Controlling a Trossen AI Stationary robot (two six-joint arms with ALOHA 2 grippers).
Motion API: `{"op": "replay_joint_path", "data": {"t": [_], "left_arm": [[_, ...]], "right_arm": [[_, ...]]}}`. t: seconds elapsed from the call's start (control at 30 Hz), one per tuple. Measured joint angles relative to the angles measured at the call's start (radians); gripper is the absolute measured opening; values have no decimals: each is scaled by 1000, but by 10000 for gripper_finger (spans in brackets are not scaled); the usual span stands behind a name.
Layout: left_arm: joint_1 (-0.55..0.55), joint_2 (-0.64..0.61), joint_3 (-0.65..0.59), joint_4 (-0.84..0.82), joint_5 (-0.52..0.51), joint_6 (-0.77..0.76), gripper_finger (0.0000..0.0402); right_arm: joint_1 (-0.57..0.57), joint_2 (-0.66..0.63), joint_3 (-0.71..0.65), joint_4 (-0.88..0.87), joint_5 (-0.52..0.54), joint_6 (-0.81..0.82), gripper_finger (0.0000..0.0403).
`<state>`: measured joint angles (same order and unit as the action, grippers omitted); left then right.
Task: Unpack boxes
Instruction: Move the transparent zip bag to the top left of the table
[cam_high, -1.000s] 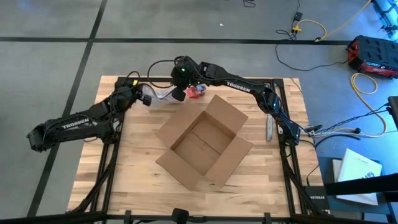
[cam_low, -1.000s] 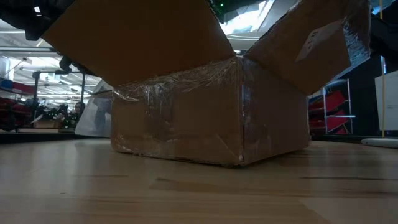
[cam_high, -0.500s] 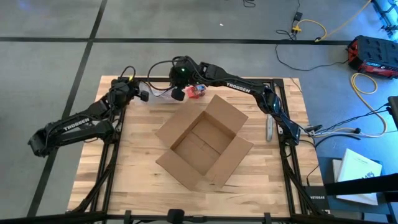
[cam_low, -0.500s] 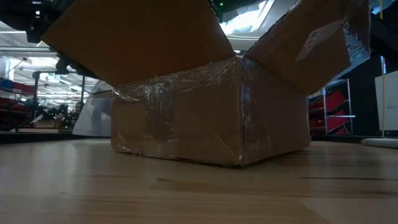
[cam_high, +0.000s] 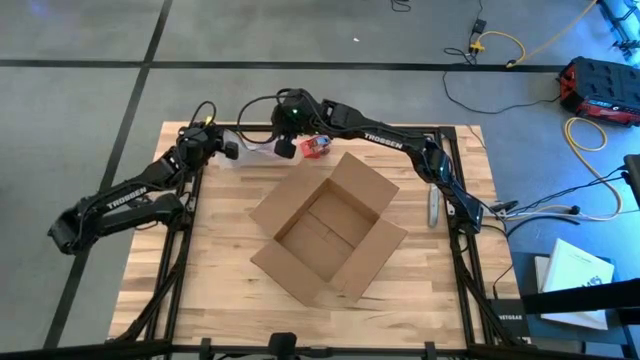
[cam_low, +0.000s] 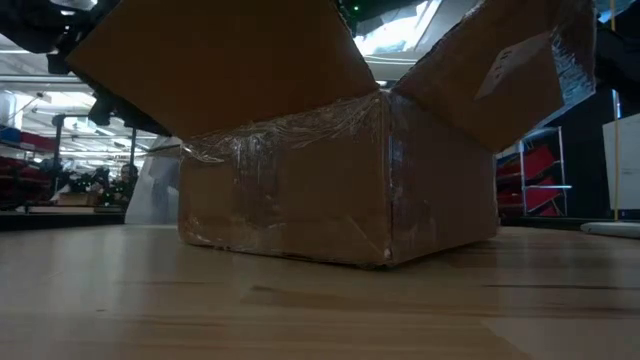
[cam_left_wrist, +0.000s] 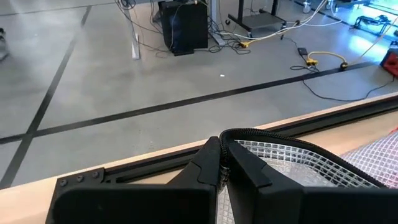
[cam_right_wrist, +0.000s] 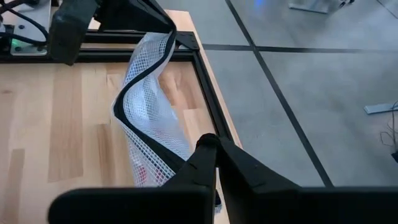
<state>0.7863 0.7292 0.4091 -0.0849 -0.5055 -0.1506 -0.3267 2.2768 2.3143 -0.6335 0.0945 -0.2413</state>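
One brown cardboard box (cam_high: 328, 229) is sitting near the middle of the wooden worktop (cam_high: 220, 300), its four flaps standing open and shiny clear tape showing along its side in the low view. Both arms are reaching to the far edge of the worktop, well apart from the box. The left gripper (cam_high: 228, 152) is pinching shut on one end of a single clear mesh bag (cam_right_wrist: 149, 124) with a dark zip edge, and the right gripper (cam_high: 285, 150) is clamped shut on the other end of that same bag (so the bag is hanging stretched between the two). One small red-and-blue object (cam_high: 316, 147) is lying just beside the right gripper, between it and the box's far flap. One slim grey tool (cam_high: 433, 206) is lying near the worktop's right edge, apart from everything else. In the low view the box is filling most of the picture, with the bag showing pale behind its left side.
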Motion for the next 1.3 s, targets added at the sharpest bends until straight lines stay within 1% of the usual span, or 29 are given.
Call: {"op": "replay_joint_path", "data": {"t": [0.1, 0.23, 0.53, 0.63, 0.77, 1.07, 1.2, 1.3], "left_arm": [[22, 8, 0, 0, 2, 16, 0], [22, 17, 0, 11, 26, 19, 0], [44, 24, 0, 132, 48, 8, 0], [45, 40, 0, 222, 50, 32, 0], [57, 79, 0, 334, 51, 103, 0], [100, 195, 0, 386, 55, 104, 0], [110, 230, 0, 449, 54, 153, 0], [128, 252, 0, 476, 54, 161, 0]], "right_arm": [[0, 0, -25, 19, 1, 8, 0], [5, 0, -72, 81, 2, 34, 0], [19, 0, -107, 176, 48, 29, 0], [19, 0, -108, 200, 57, 26, 0], [17, 0, -108, 228, 93, -2, 0], [-7, 0, -108, 238, 95, -51, 0], [-30, 0, -108, 254, 69, -62, 0], [-50, 0, -108, 269, 63, -62, 0]]}}
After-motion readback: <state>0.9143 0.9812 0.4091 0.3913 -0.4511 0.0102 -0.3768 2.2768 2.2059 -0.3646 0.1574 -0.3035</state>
